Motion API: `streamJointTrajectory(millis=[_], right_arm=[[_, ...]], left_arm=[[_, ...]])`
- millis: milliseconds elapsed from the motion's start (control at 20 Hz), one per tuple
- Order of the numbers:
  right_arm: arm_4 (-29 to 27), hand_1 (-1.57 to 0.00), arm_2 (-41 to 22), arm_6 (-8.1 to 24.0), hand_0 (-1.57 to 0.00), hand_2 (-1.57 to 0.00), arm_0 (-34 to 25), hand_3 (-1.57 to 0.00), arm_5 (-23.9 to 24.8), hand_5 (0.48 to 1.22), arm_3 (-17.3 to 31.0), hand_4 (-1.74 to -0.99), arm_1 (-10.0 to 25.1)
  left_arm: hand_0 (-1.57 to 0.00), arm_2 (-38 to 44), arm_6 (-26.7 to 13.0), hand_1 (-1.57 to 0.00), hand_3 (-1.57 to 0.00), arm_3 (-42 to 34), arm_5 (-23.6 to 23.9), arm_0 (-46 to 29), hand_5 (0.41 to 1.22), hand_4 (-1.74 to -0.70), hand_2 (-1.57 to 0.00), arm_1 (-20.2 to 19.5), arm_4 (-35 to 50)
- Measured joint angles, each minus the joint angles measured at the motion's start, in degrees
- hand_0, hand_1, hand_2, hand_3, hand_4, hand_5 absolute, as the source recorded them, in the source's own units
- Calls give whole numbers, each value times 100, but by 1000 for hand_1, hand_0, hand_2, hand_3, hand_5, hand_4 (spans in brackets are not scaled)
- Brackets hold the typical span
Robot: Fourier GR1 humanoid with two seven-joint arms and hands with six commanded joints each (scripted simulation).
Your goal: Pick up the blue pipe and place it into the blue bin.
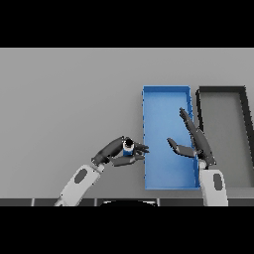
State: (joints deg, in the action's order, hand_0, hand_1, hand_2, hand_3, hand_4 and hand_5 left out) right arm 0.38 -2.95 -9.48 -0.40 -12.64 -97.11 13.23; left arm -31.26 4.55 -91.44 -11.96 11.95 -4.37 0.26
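The blue pipe [128, 147], a short blue piece with a dark end, sits between the fingers and thumb of my left hand [115, 153], which is curled round it just left of the blue bin [163, 96]. The bin is a long blue tray lying right of centre. My right hand [197, 141] hovers over the bin's right side, fingers straight and thumb spread, holding nothing.
A dark grey bin [245, 124] of similar size stands right beside the blue one, along its right wall. The grey table [64, 99] stretches to the left and to the back.
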Motion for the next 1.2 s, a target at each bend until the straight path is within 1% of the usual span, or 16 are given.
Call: streamJointTrajectory(millis=[100,200,300,350,400,450,500,600,700,750,850,900,1000,1100,1150,1200], right_arm=[[-393,-8,47,39,1,-16,-171,1,-357,592,-193,-1163,218],[-694,-5,-33,287,1,-10,-275,1,-731,579,-612,-1171,530],[-1085,-3,-154,695,1,-6,-360,1,-1063,554,-1047,-1185,789],[-1174,-2,-230,923,1,-4,-470,1,-1186,543,-1239,-1194,954],[-1221,-1,-292,1065,1,-3,-536,1,-1301,539,-1358,-1205,1086],[-1253,-1,-403,1177,1,-3,-688,1,-1362,537,-1500,-1219,1140],[-1286,-1,-487,1312,1,-2,-881,1,-1433,531,-1471,-1230,1162],[-1416,0,-674,1447,1,-1,-1069,1,-1599,523,-1648,-1256,1225],[-1510,0,-886,1762,1,0,-1293,1,-1632,524,-1752,-1242,1189],[-1579,0,-960,1978,1,0,-1410,1,-1656,522,-1714,-1239,1181],[-1801,1,-1108,2180,1,0,-1475,1,-1768,528,-1696,-1227,1121],[-1858,1,-1202,2216,1,1,-1520,1,-1848,525,-1691,-1220,1085],[-1743,1,-1417,2342,1,1,-1796,1,-1932,517,-1553,-1209,939],[-1671,1,-1618,2533,1,1,-1995,1,-1974,513,-1427,-1195,778],[-1647,1,-1728,2553,1,1,-2064,1,-2027,514,-1360,-1192,676],[-1698,1,-1737,2640,1,1,-2264,1,-2036,514,-1240,-1194,613]], left_arm=[[-1571,25,-61,-1571,-1571,56,-68,9,1221,-1474,-1571,34,-48],[-1571,36,-47,-1571,-1571,10,-93,-18,1221,-1474,-1571,56,-119],[-1571,78,-98,-1571,-1571,-23,-113,-58,1221,-1473,-1571,58,-169],[-1571,82,-92,-1571,-1571,-4,-131,-39,1221,-1473,-1571,97,-206],[-1571,73,-145,-1571,-1571,-36,-140,-62,1221,-1473,-1571,139,-227],[-1571,101,-135,-1571,-1571,-70,-173,-82,1221,-1474,-1571,134,-221],[-1571,84,-185,-1571,-1571,-108,-182,-91,1221,-1474,-1571,158,-276],[-1571,131,-144,-1571,-1571,-157,-253,-113,1221,-1474,-1571,137,-303],[-1571,192,-225,-1571,-1571,-52,-278,-56,1221,-1475,-1571,196,-369],[-1571,125,-242,-1571,-1571,-52,-266,-108,1221,-1475,-1571,275,-458],[-1571,204,-232,-1571,-1571,-18,-302,-72,1221,-1475,-1571,329,-470],[-1571,223,-202,-1571,-1571,7,-347,-89,1221,-1476,-1571,333,-482],[-1571,317,-313,-1571,-1571,-17,-431,-24,1221,-1473,-1571,347,-449],[-1571,296,-285,-1571,-1571,34,-530,-36,1221,-1475,-1571,423,-488],[-1571,325,-211,-1571,-1571,9,-595,-52,1221,-1476,-1571,437,-442],[-1571,352,-300,-1571,-1571,6,-648,-36,1221,-1474,-1571,485,-389]])
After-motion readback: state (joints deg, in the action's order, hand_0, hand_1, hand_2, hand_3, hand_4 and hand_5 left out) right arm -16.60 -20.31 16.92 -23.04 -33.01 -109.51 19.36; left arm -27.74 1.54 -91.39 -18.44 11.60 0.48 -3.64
